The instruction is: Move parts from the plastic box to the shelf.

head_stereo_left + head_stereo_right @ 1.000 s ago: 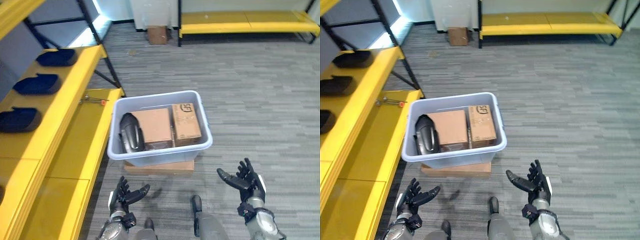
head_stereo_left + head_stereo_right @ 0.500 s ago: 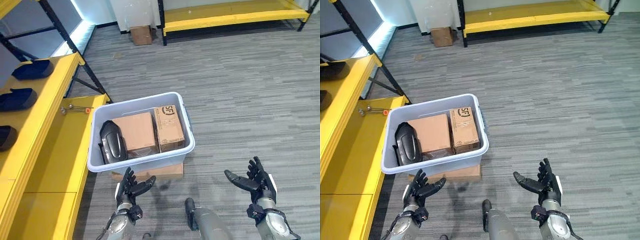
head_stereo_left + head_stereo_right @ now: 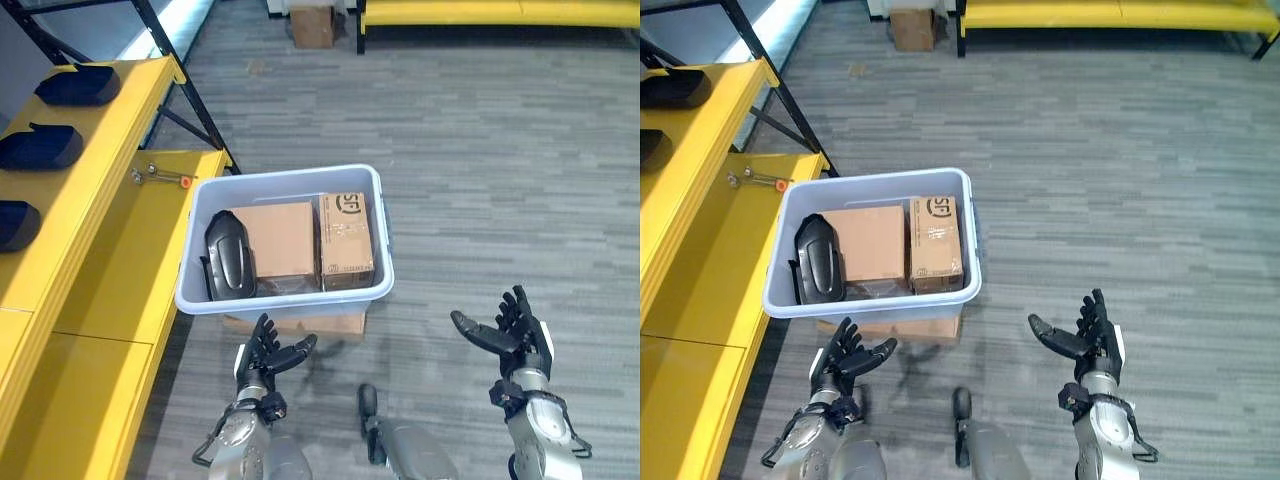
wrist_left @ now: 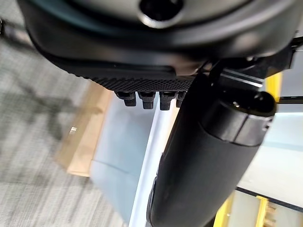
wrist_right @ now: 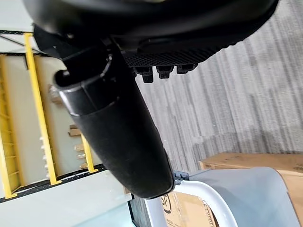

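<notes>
While the pale plastic box [image 3: 286, 297] is sitting at the centre of the left eye view on a flat piece of cardboard [image 3: 295, 325] on the grey carpet, both hands are hanging low in the frame with nothing in them. The left hand [image 3: 268, 357] is showing at the lower left of centre, just below the box's near wall, with its fingers spread and relaxed and its thumb pointing toward the right of the frame. The right hand [image 3: 510, 337] is showing at the lower right, well apart from the box, palm turned inward and fingers straight and fanned.

Inside the box, a dark moulded part [image 3: 228, 254] is lying along the left wall. A large brown carton [image 3: 280, 240] is lying beside it in the middle, and a narrower printed carton [image 3: 346, 239] is filling the right side, touching the large one.

The yellow shelf [image 3: 112, 190] is running down the left edge of the frame. Three more dark parts [image 3: 40, 149] are resting on its upper level, one behind another. A small tool with an orange tip [image 3: 162, 177] is lying on the lower level, near the box's far left corner. Another small carton [image 3: 313, 24] is standing at the top of the frame.
</notes>
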`<state>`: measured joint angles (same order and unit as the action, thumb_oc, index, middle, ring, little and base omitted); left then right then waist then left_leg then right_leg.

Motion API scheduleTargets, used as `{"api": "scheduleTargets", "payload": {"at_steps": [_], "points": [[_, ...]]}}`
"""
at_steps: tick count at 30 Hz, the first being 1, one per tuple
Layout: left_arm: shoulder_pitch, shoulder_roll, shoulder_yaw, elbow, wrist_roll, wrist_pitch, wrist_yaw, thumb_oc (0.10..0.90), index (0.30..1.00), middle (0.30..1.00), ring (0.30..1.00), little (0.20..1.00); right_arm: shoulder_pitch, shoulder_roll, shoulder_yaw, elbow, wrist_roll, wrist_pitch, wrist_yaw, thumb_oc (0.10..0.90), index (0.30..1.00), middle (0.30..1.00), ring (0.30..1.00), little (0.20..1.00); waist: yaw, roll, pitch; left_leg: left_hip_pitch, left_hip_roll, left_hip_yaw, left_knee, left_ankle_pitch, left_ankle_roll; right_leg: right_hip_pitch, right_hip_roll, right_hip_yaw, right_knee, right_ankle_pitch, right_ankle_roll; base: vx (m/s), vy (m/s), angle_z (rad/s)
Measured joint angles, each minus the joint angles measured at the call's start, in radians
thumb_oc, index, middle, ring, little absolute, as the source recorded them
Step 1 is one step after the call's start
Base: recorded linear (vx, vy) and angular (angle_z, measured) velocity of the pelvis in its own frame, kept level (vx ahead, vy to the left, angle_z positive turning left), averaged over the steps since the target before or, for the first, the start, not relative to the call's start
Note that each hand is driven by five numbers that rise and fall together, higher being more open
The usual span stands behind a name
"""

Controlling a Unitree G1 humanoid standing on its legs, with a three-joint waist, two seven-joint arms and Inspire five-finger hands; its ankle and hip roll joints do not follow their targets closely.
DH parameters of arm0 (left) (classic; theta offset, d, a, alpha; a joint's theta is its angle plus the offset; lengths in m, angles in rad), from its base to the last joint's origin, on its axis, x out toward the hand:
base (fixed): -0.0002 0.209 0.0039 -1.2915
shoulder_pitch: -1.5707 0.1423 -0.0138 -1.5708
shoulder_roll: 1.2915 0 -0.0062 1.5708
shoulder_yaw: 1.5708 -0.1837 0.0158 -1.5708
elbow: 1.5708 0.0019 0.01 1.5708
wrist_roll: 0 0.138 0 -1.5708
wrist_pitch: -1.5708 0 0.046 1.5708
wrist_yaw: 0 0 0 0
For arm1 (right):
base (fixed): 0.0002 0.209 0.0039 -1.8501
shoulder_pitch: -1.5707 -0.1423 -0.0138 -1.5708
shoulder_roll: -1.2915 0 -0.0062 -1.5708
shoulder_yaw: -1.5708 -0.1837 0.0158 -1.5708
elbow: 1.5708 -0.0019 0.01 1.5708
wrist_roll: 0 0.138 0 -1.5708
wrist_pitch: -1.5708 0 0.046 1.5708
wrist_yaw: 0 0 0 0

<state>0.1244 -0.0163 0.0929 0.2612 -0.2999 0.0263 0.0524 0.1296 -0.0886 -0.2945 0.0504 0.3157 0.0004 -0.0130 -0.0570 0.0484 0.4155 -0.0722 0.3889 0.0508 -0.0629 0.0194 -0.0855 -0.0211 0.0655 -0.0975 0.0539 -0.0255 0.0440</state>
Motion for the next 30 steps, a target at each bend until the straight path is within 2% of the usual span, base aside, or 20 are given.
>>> {"api": "scheduleTargets", "payload": {"at_steps": [1,2,3,4,7,8,9,10,11,12,13,14,17,21,22,25,27,28,30], "points": [[0.028,-0.007,0.006,-0.013,0.0,0.002,0.0,0.9,1.0,1.0,1.0,1.0,-0.007,0.01,-0.005,-0.003,0.001,0.002,0.007,0.9,1.0,1.0,1.0,1.0,0.033,0.033,-0.005,0.051,0.035,-0.031,0.025,0.0,-0.003,-0.03,0.011,0.006,0.08,-0.05,-0.049,0.16,0.29,-1.72],[0.064,0.008,0.011,-0.034,0.0,0.001,-0.002,0.9,1.0,1.0,1.0,1.0,-0.004,0.015,0.011,-0.012,0.001,0.001,0.017,0.9,1.0,1.0,1.0,1.0,0.033,0.026,-0.015,0.12,0.037,-0.05,0.021,0.004,-0.018,-0.026,-0.025,-0.012,0.099,0.026,-0.101,0.1,0.222,-1.35],[0.065,0.006,0.009,-0.011,0.0,0.01,-0.002,0.9,1.0,1.0,1.0,1.0,0.002,-0.005,0.022,-0.014,0.0,0.001,0.019,0.9,1.0,1.0,1.0,1.0,0.006,0.061,-0.023,0.125,0.052,-0.052,0.028,0.009,-0.023,-0.011,-0.012,-0.018,0.091,0.011,-0.102,0.11,0.219,-0.53],[0.051,0.002,0.004,-0.001,0.0,0.012,-0.005,0.9,1.0,1.0,1.0,1.0,0.025,-0.011,0.021,-0.021,0.001,0.0,0.018,0.9,1.0,1.0,1.0,1.0,-0.003,0.069,-0.032,0.118,0.037,-0.043,0.042,0.009,-0.022,-0.01,-0.024,-0.019,0.087,0.012,-0.091,0.15,0.325,0.03],[0.022,0.003,-0.027,-0.008,0.0,0.009,-0.024,0.9,1.0,1.0,1.0,1.0,0.11,-0.018,-0.021,-0.028,0.001,0.007,0.017,0.9,1.0,1.0,1.0,1.0,-0.008,0.07,-0.039,0.104,-0.03,0.026,0.067,0.013,-0.013,-0.002,-0.085,-0.016,0.088,0.014,-0.042,0.11,0.265,0.11],[0.021,0.005,-0.029,-0.009,0.0,0.009,-0.024,0.9,1.0,1.0,1.0,1.0,0.131,-0.012,-0.025,-0.028,0.0,0.012,0.017,0.9,1.0,1.0,1.0,1.0,-0.012,0.069,-0.05,0.105,-0.052,0.03,0.063,0.03,-0.022,-0.004,-0.107,-0.011,0.091,0.012,-0.025,0.07,0.362,-0.02],[0.035,0.015,-0.027,-0.01,0.0,0.01,-0.021,0.9,1.0,1.0,1.0,1.0,0.151,-0.003,-0.017,-0.028,0.001,0.018,0.018,0.9,1.0,1.0,1.0,1.0,-0.01,0.042,-0.064,0.109,-0.097,0.054,0.071,0.045,-0.053,-0.003,-0.152,0.018,0.09,0.014,-0.015,0.04,0.272,-0.11],[0.037,0.036,-0.025,-0.017,0.0,0.009,-0.02,0.9,1.0,1.0,1.0,1.0,0.168,0.022,-0.001,-0.03,0.0,0.018,0.027,0.9,1.0,1.0,1.0,1.0,-0.006,0.004,-0.083,0.106,-0.15,0.076,0.08,0.035,-0.051,-0.002,-0.203,0.035,0.066,0.027,-0.007,0.06,0.333,-0.2],[0.038,0.053,-0.025,-0.016,0.0,0.01,-0.021,0.9,1.0,1.0,1.0,1.0,0.175,0.043,0.009,-0.03,0.0,0.018,0.03,0.9,1.0,1.0,1.0,1.0,0.006,-0.017,-0.094,0.105,-0.181,0.088,0.089,0.023,-0.042,0.004,-0.235,0.043,0.046,0.039,-0.003,0.02,0.126,-0.07],[0.045,0.069,-0.019,-0.016,0.0,0.009,-0.02,0.9,1.0,1.0,1.0,1.0,0.178,0.075,0.023,-0.028,0.0,0.021,0.034,0.9,1.0,1.0,1.0,1.0,0.006,-0.035,-0.102,0.101,-0.212,0.095,0.11,0.012,-0.026,0.026,-0.264,0.059,0.01,0.069,-0.019,0.03,0.245,-0.02],[0.05,0.078,-0.018,-0.02,0.0,0.009,-0.02,0.9,1.0,1.0,1.0,1.0,0.176,0.082,0.044,-0.026,0.0,0.023,0.037,0.9,1.0,1.0,1.0,1.0,0.009,-0.039,-0.109,0.102,-0.22,0.099,0.115,0.007,-0.017,0.038,-0.276,0.063,-0.012,0.092,-0.037,0.02,0.182,0.08],[0.054,0.092,-0.008,-0.02,0.0,0.008,-0.019,0.9,1.0,1.0,1.0,1.0,0.173,0.083,0.066,-0.025,0.0,0.024,0.041,0.9,1.0,1.0,1.0,1.0,0.01,-0.041,-0.112,0.104,-0.226,0.098,0.117,0.001,-0.009,0.047,-0.283,0.063,-0.019,0.111,-0.053,0.02,0.185,0.05],[0.066,0.131,0.003,-0.02,0.0,0.002,-0.016,0.9,1.0,1.0,1.0,1.0,0.15,0.087,0.089,-0.025,-0.003,0.026,0.062,0.9,1.0,1.0,1.0,1.0,0.043,-0.057,-0.121,0.108,-0.238,0.101,0.123,-0.01,0.006,0.058,-0.303,0.063,-0.026,0.173,-0.025,0.01,0.147,0.01],[0.09,0.127,0.007,-0.02,0.0,0.0,-0.017,0.9,1.0,1.0,1.0,1.0,0.102,0.065,0.084,-0.025,-0.039,0.02,0.056,0.9,1.0,1.0,1.0,1.0,0.061,-0.071,-0.127,0.123,-0.235,0.112,0.11,-0.013,0.005,0.066,-0.299,0.063,-0.039,0.18,-0.022,-0.01,0.095,-0.08],[0.091,0.116,-0.002,-0.021,0.0,0.0,-0.019,0.9,1.0,1.0,1.0,1.0,0.094,0.016,0.084,-0.025,-0.078,0.019,0.055,0.9,1.0,1.0,1.0,1.0,0.063,-0.084,-0.126,0.114,-0.233,0.103,0.113,-0.016,0.005,0.066,-0.297,0.063,-0.041,0.18,-0.022,-0.01,0.056,0.04],[0.098,0.114,-0.009,-0.021,0.0,0.0,-0.02,0.9,1.0,1.0,1.0,1.0,0.087,-0.024,0.085,-0.026,-0.124,0.014,0.04,0.9,1.0,1.0,1.0,1.0,0.066,-0.12,-0.126,0.107,-0.23,0.102,0.117,-0.008,-0.002,0.067,-0.294,0.064,-0.055,0.165,-0.02,-0.01,0.032,-0.03],[0.102,0.116,-0.006,-0.026,0.0,0.0,-0.02,0.9,1.0,1.0,1.0,1.0,0.086,-0.065,0.094,-0.027,-0.157,0.011,0.034,0.9,1.0,1.0,1.0,1.0,0.073,-0.156,-0.126,0.09,-0.229,0.103,0.135,-0.009,-0.011,0.068,-0.296,0.064,-0.061,0.116,-0.022,-0.02,0.005,-0.06],[0.104,0.115,-0.006,-0.026,0.0,0.0,-0.02,0.9,1.0,1.0,1.0,1.0,0.084,-0.11,0.108,-0.027,-0.177,0.011,0.031,0.9,1.0,1.0,1.0,1.0,0.081,-0.165,-0.122,0.077,-0.224,0.099,0.148,-0.011,-0.017,0.069,-0.293,0.064,-0.067,0.103,-0.001,0.0,0.0,0.0],[0.103,0.114,-0.006,-0.029,0.0,-0.001,-0.021,0.9,1.0,1.0,1.0,1.0,0.068,-0.23,0.164,-0.026,-0.221,0.011,0.024,0.9,1.0,1.0,1.0,1.0,0.089,-0.17,-0.115,0.056,-0.202,0.081,0.166,-0.01,-0.019,0.069,-0.272,0.058,-0.073,0.104,0.01,-0.03,-0.024,0.11]]}}
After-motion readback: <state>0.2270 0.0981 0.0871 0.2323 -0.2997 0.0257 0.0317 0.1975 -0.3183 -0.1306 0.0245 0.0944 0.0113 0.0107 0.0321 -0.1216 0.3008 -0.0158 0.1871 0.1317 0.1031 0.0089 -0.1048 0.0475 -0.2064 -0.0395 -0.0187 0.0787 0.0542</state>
